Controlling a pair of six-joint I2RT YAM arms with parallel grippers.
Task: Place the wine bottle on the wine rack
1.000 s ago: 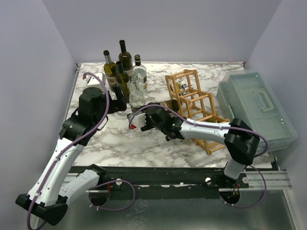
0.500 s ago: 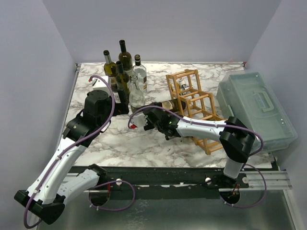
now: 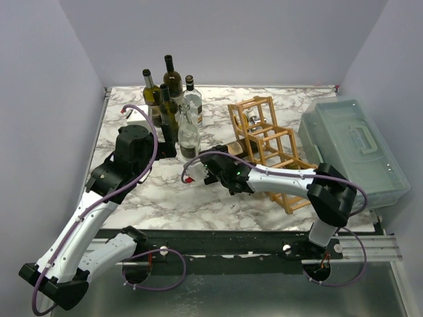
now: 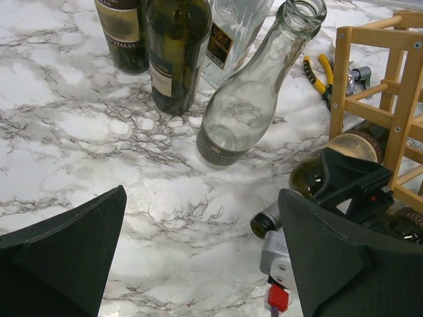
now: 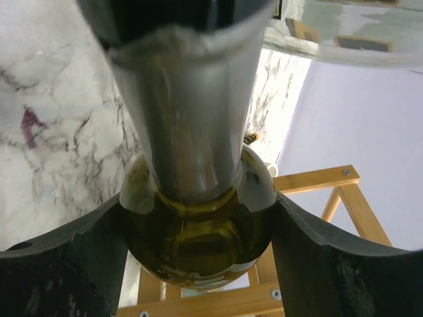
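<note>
A dark green wine bottle [image 5: 198, 218] lies on its side in my right gripper [image 5: 198, 254], which is shut on its shoulder. In the left wrist view its capped neck [image 4: 264, 224] points left and its body reaches into a low cell of the wooden wine rack [image 4: 390, 99]. From above, the right gripper [image 3: 215, 168] and the bottle [image 3: 228, 147] sit at the left end of the rack [image 3: 268, 142]. My left gripper [image 4: 198, 264] is open and empty, hovering over the marble just left of the bottle's neck; from above it [image 3: 164, 149] is beside the standing bottles.
Several upright bottles [image 3: 165, 92] stand at the back left, with a clear glass bottle [image 4: 248, 105] nearest the rack. Yellow-handled pliers [image 4: 317, 69] lie behind the rack. A translucent grey-green lidded box [image 3: 350, 152] fills the right side.
My right gripper has carried the bottle a little to the right, toward the rack. My left arm shifted slightly right, then held still.
</note>
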